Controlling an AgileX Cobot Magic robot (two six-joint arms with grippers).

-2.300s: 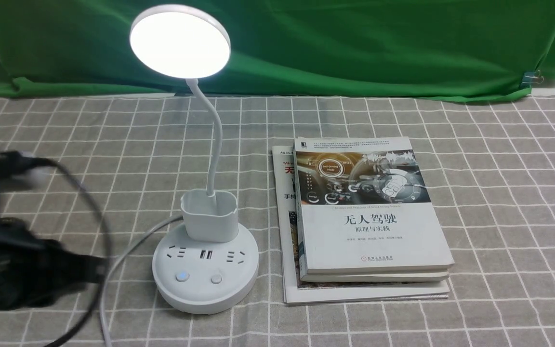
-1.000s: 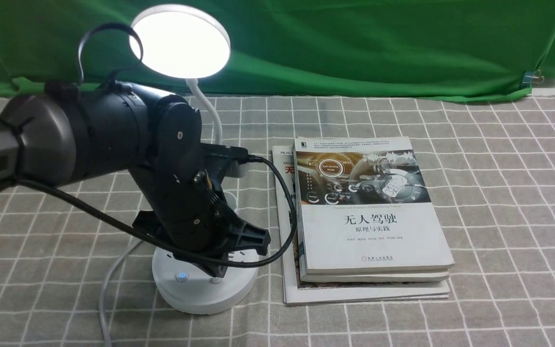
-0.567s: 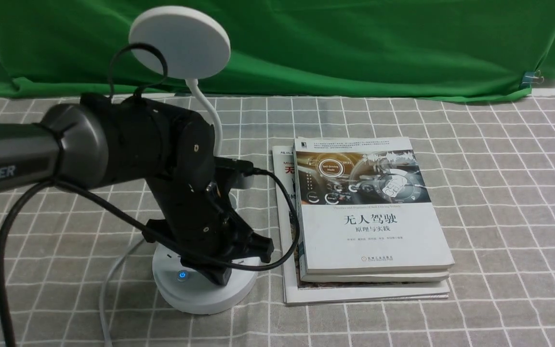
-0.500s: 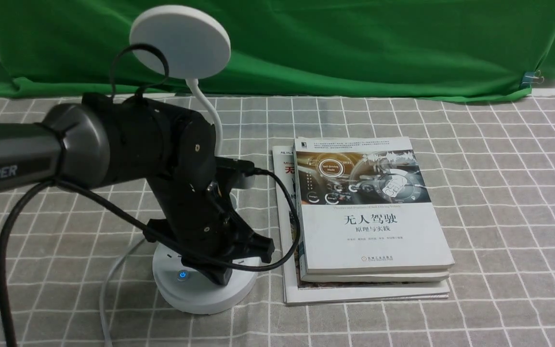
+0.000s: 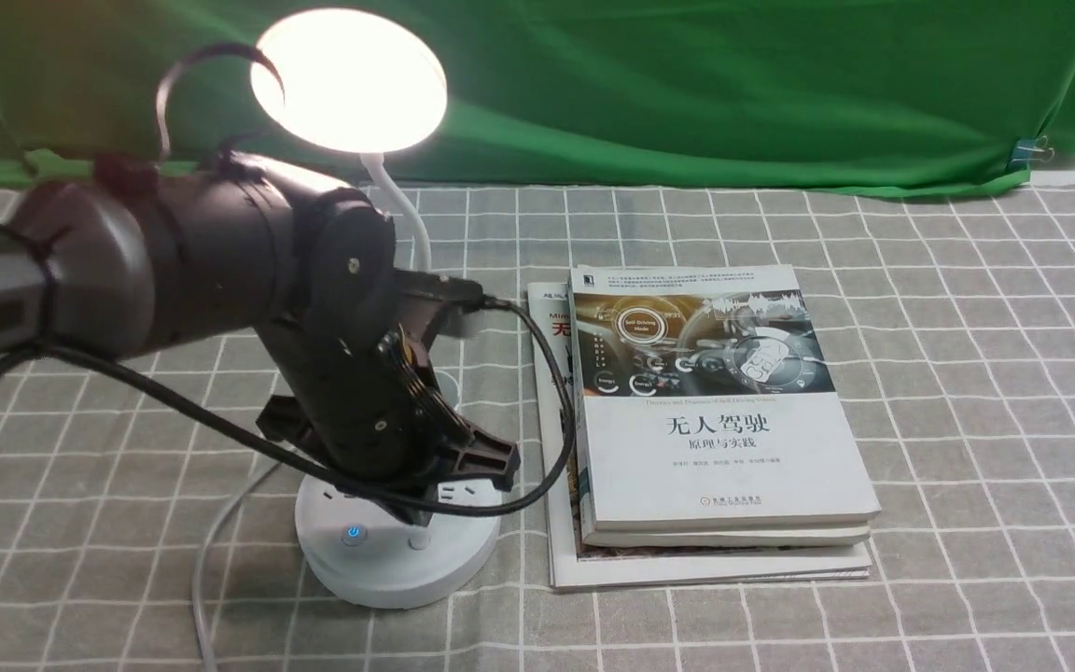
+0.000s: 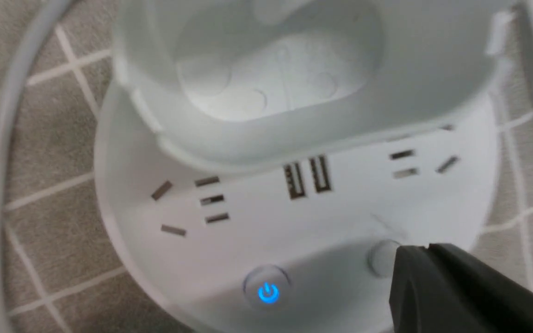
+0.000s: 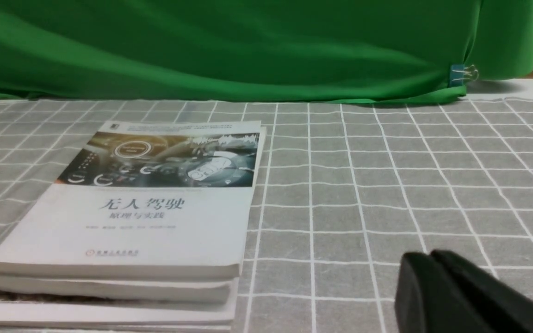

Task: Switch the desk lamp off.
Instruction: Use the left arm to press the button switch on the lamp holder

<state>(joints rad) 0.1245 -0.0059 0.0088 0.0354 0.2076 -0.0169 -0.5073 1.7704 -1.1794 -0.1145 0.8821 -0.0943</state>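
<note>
Grey checked tablecloth [image 5: 967, 373] with thin white grid lines and a soft woven look, and a wrinkly green cloth [image 5: 687, 84] draped behind it. So, the desk lamp [image 5: 397, 565] sits left of centre on that cloth, all smooth white plastic. It has a flat round disc head [image 5: 349, 79] glowing warm yellow, a skinny bendy neck [image 5: 411, 217] and an oval cup holder [image 6: 294, 74]. The chunky round base [image 6: 257, 231] has slot sockets and two USB ports. Up front are two little round buttons: the power button [image 6: 268, 292], lit with a blue symbol, and a plain button [image 6: 377, 259] beside it. Just right of the lamp is a stack of books [image 5: 719, 448], two glossy paperbacks on a thin magazine.

My left claw [image 6: 414, 261] is matte black, with the fingers pinched together so there's only a seam between them, and it's gripping nothing. Its tip sits right at the edge of the plain button. Honestly can't tell if it's actually pressing or a hair above. My right claw [image 7: 428, 273] points forward, well above the table, apart from the books. It's pinched closed too, with nothing in it.
</note>
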